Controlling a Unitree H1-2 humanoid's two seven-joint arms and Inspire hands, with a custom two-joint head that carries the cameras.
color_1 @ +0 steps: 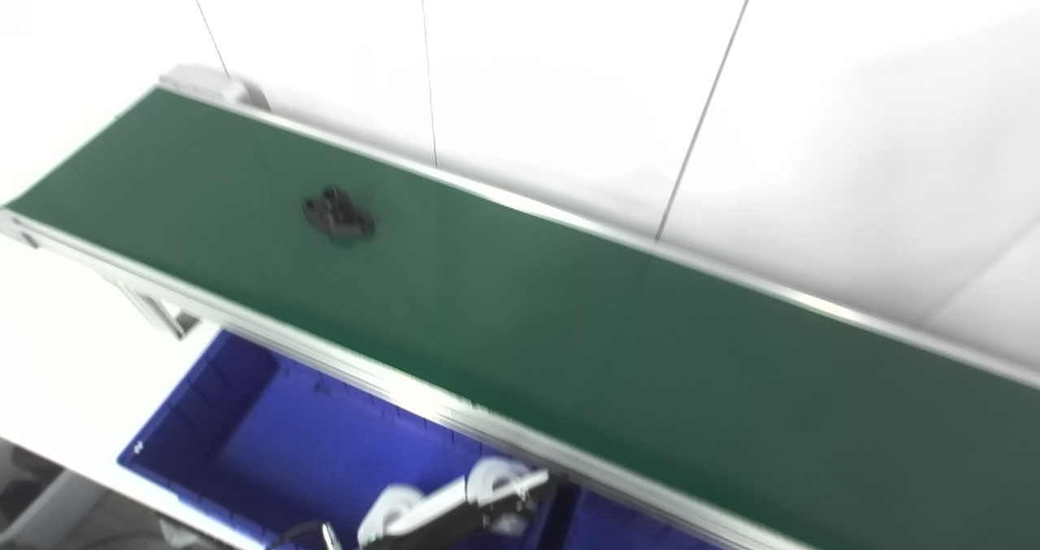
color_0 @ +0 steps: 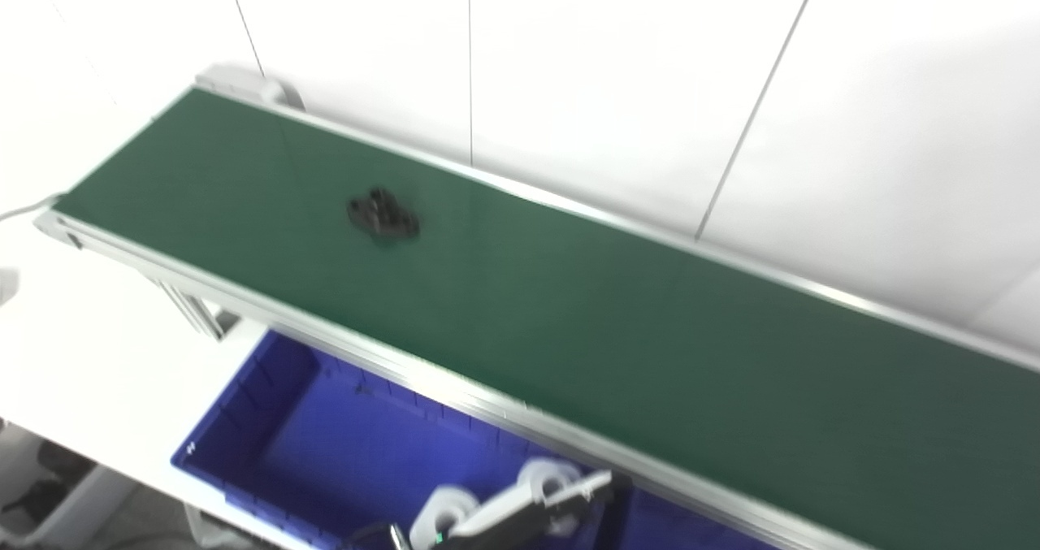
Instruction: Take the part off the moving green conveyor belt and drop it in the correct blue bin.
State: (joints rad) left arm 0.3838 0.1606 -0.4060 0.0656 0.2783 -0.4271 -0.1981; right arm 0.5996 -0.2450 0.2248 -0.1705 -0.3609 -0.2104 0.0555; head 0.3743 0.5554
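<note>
One robot hand (color_0: 520, 508) is all that shows, poking in at the bottom edge over the blue bin (color_0: 268, 420). It's blurry and mostly cut off, so I honestly can't tell if the fingers are spread or curled, or even which arm it belongs to. It doesn't look like it's holding anything dark, though. A couple of white round bits sit right by it, either pieces of the hand or stuff lying in the bin, hard to say.

Moving outward: the bin sits below the near rail of the green conveyor belt (color_0: 650, 355), and there's a sliver of a second blue bin (color_0: 674, 530) just to its right. The black part (color_0: 383, 214) is lying on the belt well up toward the far left end, nowhere near the hand, untouched.

So progress-wise I'd say basically nothing is done yet. The reach, grab, carry and drop are all still left, plus working out which bin is the right one.
</note>
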